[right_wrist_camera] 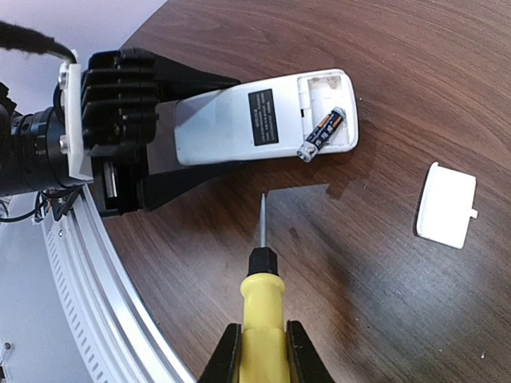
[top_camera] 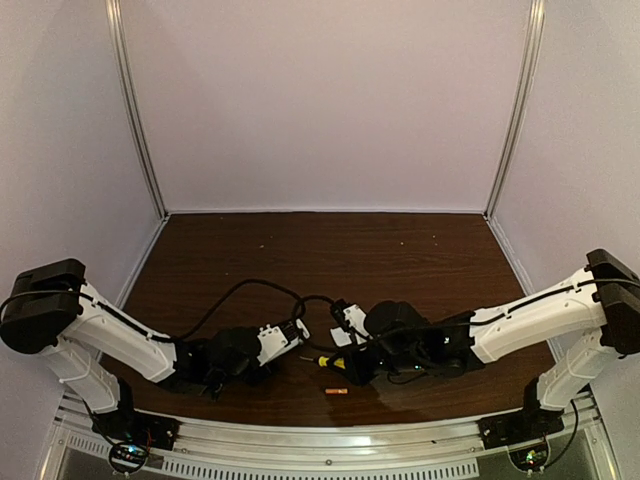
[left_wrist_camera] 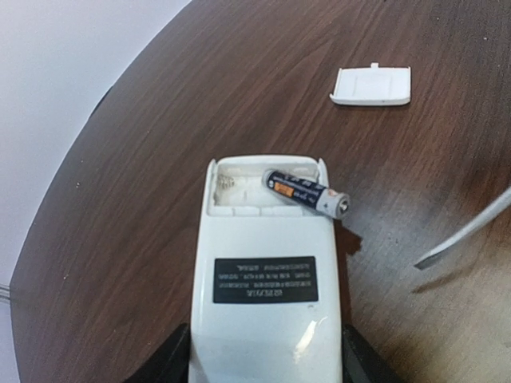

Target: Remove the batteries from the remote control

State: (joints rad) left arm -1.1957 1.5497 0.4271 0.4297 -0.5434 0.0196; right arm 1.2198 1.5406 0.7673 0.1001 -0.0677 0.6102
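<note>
The white remote control lies back up, and my left gripper is shut on its near end. Its battery compartment is open. A dark battery lies askew in it, one end sticking out over the right rim. The remote and the dark battery also show in the right wrist view. An orange battery lies on the table near the front edge. My right gripper is shut on a yellow-handled screwdriver. Its tip points at the remote, a short way off.
The small white battery cover lies on the table beyond the remote; it also shows in the right wrist view. The metal front rail runs along the table's near edge. The left gripper body is close to the screwdriver tip.
</note>
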